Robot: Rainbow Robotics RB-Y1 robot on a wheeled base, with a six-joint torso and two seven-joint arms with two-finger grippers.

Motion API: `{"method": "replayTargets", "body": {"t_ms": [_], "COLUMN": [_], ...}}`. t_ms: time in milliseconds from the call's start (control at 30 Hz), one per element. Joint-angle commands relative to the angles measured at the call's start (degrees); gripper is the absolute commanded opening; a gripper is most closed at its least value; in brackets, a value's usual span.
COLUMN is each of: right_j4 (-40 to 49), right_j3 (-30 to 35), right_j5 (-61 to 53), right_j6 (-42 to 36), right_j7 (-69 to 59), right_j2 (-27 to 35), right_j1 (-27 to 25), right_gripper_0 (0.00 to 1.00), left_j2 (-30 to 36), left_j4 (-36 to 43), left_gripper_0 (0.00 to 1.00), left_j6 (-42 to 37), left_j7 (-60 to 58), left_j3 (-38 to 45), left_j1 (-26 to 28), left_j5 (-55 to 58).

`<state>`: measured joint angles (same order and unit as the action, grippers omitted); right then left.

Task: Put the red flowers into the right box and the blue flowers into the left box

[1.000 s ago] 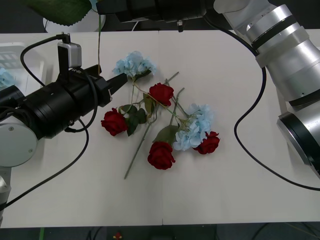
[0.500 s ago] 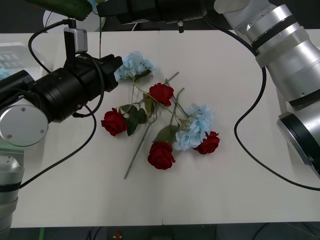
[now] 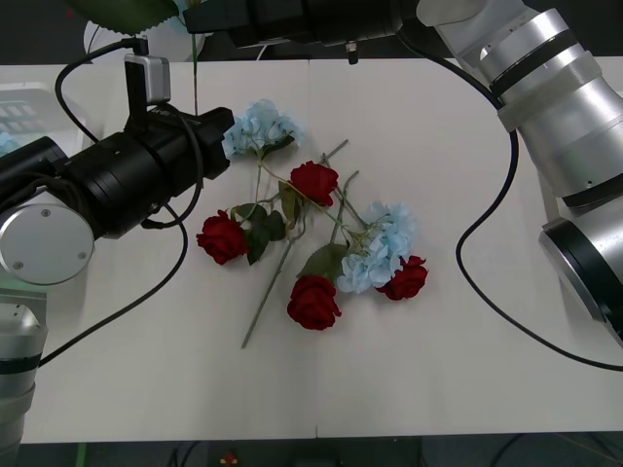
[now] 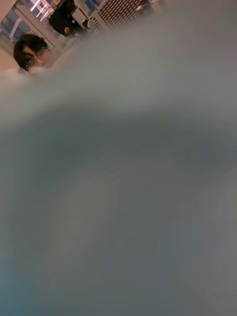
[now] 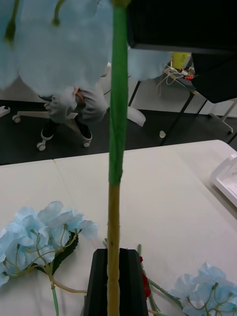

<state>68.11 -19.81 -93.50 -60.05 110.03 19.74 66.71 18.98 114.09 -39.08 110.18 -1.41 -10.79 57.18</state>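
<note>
A blue flower stem [image 5: 114, 163] is standing upright, clamped in the left gripper [image 5: 113, 276], its pale head [image 5: 64, 44] hanging above the table; the left box [image 3: 24, 107] is lying just beyond the left arm.

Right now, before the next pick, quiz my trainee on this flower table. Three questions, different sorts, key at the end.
1. Count: how many red flowers lie on the table?
2. True or false: the left gripper has its fingers shut on an upright green stem.
3. Choose one: which flower head on the table lies nearest the left gripper? A, one of the blue flowers; B, a red rose; C, a yellow one.

Key: 1, four. 2, true. 3, A.
</note>
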Motion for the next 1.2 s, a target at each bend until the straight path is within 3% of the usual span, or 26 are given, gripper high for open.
{"method": "replayTargets", "body": {"t_ms": [33,100,233,467,733,900,1200], "right_j4": [2.4,2.3,2.3,2.4,2.4,2.4,6.1], "right_j3": [-0.2,-0.2,-0.1,-0.2,-0.2,-0.4,-1.3], "right_j5": [0.9,0.9,0.9,0.9,3.5,6.2,11.2], "right_j6": [-0.2,-0.2,-0.2,-0.5,-7.2,-11.9,-14.4], "right_j7": [0.4,0.2,0.0,-0.2,-9.7,-23.5,-68.9], "right_j2": [-0.1,0.1,0.7,2.0,5.2,7.6,11.9], "right_j1": [3.1,3.1,3.1,3.1,3.1,3.0,-0.6], "right_gripper_0": [0.94,1.0,1.0,1.0,1.0,1.0,1.0], "left_j2": [-0.4,0.0,1.8,4.6,6.3,6.3,10.9], "left_j4": [0.6,0.6,0.5,0.2,-5.5,-10.2,-20.2], "left_gripper_0": [0.0,0.0,0.0,0.0,0.0,0.0,0.0], "left_j6": [0.4,0.4,-1.8,-15.2,-29.6,-35.5,-43.5], "left_j7": [1.4,1.6,1.5,0.5,-0.9,-2.1,-3.2], "left_j3": [2.4,2.9,5.4,15.8,27.4,30.8,36.0], "left_j1": [0.4,1.0,1.9,1.3,-6.0,-11.6,-18.9], "left_j5": [1.6,2.8,3.3,5.1,-7.4,-21.2,-40.0]}}
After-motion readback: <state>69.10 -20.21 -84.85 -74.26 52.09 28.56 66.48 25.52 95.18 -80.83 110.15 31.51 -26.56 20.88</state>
